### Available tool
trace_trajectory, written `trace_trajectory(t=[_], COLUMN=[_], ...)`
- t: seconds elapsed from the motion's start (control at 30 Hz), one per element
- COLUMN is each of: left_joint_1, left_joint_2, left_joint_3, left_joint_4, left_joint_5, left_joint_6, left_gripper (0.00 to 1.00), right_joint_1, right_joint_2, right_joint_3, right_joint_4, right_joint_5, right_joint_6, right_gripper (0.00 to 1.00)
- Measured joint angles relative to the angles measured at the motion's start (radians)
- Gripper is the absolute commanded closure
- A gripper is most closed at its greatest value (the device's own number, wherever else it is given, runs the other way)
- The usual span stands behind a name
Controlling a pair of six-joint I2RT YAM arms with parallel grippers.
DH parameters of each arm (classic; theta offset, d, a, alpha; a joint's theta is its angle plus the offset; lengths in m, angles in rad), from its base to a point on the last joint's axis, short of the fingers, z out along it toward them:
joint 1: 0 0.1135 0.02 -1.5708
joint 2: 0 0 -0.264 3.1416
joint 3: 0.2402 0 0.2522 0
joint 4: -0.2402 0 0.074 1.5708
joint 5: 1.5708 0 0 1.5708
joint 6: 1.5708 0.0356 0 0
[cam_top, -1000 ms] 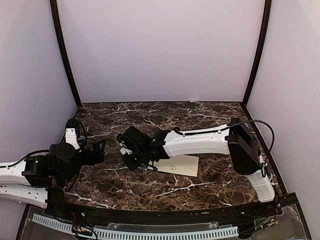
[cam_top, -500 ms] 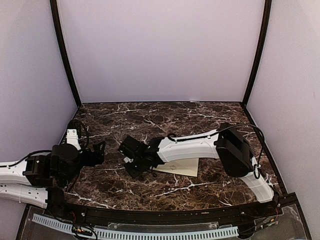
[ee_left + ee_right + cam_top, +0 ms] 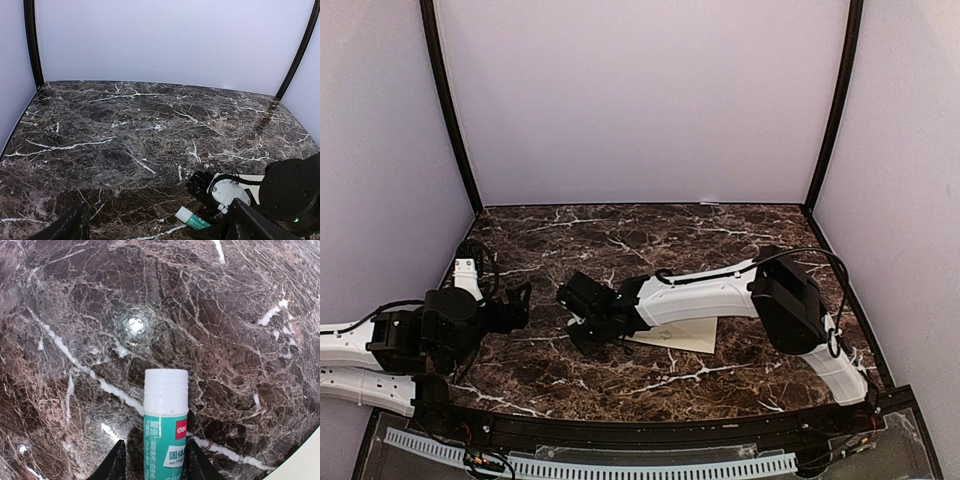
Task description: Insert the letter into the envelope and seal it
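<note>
The cream envelope (image 3: 688,335) lies flat on the marble table, partly under my right arm; a corner shows in the right wrist view (image 3: 307,460). The tan letter is not in view. My right gripper (image 3: 578,322) is just left of the envelope, low over the table, opening around a green glue stick with a white cap (image 3: 166,405). The glue stick also shows in the left wrist view (image 3: 192,218), close to the table top. My left gripper (image 3: 160,227) is open and empty at the table's left side, pointing toward the right gripper.
The dark marble table (image 3: 620,235) is enclosed by pale walls with black corner posts (image 3: 448,110). A black rail and a white slotted strip (image 3: 620,465) run along the near edge.
My right gripper has dropped lower and shifted slightly toward the near left with the glue stick, then begun to open. The left arm has not moved.
</note>
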Motion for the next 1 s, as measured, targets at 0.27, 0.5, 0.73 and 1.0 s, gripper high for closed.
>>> trace_trajectory(t=[0.27,0.5,0.73,1.0], left_joint_1=[0.0,0.0,0.001,0.179], left_joint_2=[0.009,0.022,0.054,0.16], left_joint_3=[0.0,0.0,-0.009,-0.008], left_joint_4=[0.001,0.014,0.075,0.235], left_joint_5=[0.006,0.007,-0.006,0.021], left_joint_6=[0.003,0.014,0.06,0.217], left_gripper=[0.05,0.05,0.01,0.01], right_joint_1=[-0.002,-0.059,-0.252,-0.529], right_joint_2=[-0.137,-0.493,-0.85,-1.104], right_joint_3=[-0.132,-0.307,-0.602,-0.899], right_joint_4=[0.079,0.174,0.278,0.385], right_joint_5=[0.032,0.084,0.116,0.09], right_joint_6=[-0.055,-0.121,-0.178,-0.239], right_gripper=[0.43,0.31,0.21,0.01])
